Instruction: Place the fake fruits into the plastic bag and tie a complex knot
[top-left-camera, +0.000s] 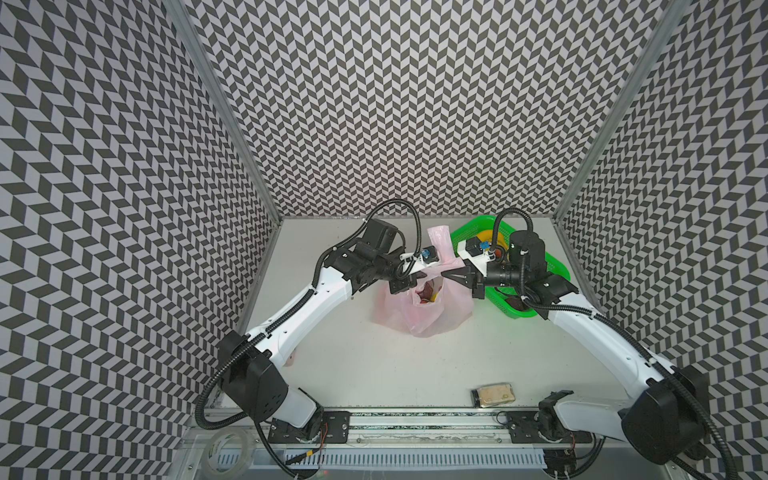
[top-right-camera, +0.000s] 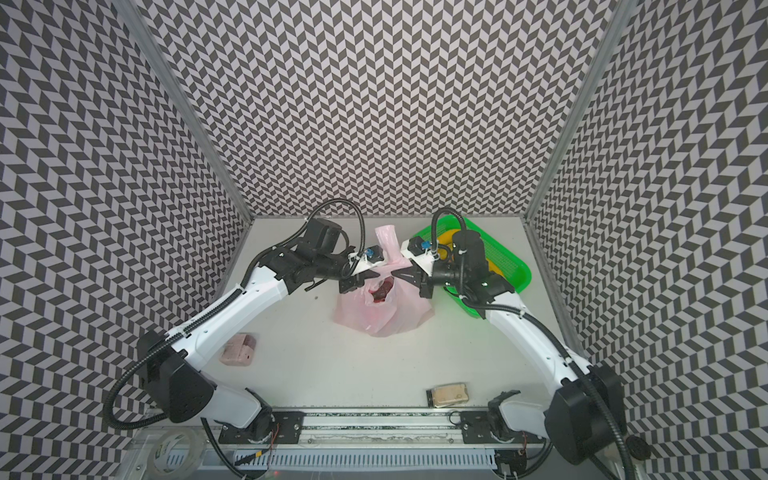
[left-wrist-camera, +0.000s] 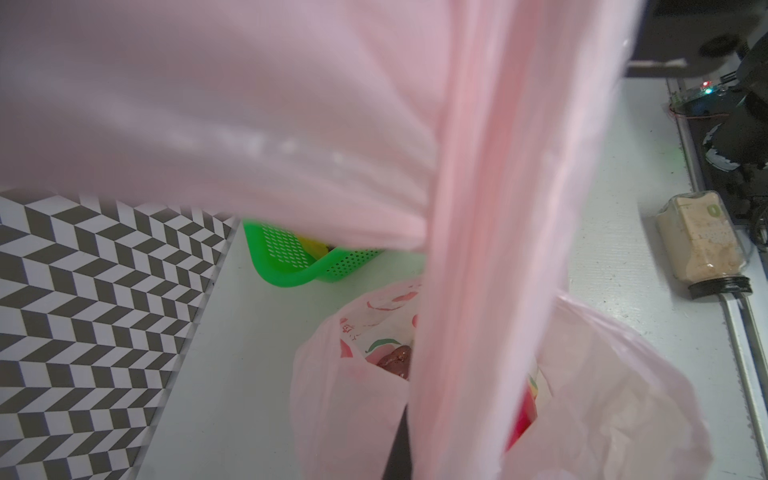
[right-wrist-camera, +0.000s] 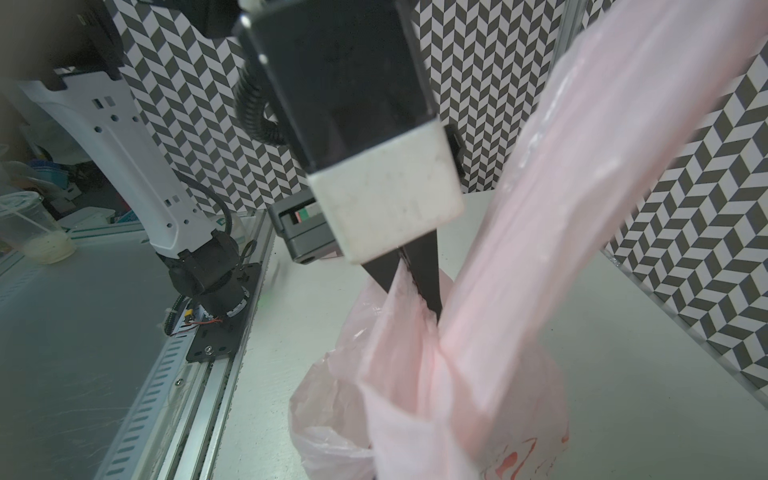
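The pink plastic bag (top-left-camera: 419, 309) stands mid-table in both top views, and fake fruits (top-left-camera: 428, 296) show red and yellow through its mouth. A dark brown fruit (left-wrist-camera: 397, 357) shows in the left wrist view. My left gripper (top-left-camera: 424, 275) is shut on a bag handle (right-wrist-camera: 405, 299) above the mouth. My right gripper (top-left-camera: 445, 275) meets it from the right, shut on the same plastic (top-left-camera: 441, 245), and a loose strip stands up behind. Pink plastic hides each gripper's jaws from its own wrist camera. Where the handles cross (right-wrist-camera: 436, 345) I cannot tell whether there is a knot.
A green mesh basket (top-left-camera: 519, 309) holding yellow fruit (top-left-camera: 500, 241) sits under my right arm at the back right. A spice jar (top-left-camera: 494, 395) lies near the front edge. A pink block (top-right-camera: 239, 349) lies beside my left arm. A tape roll (top-left-camera: 226, 453) sits off the table's front left.
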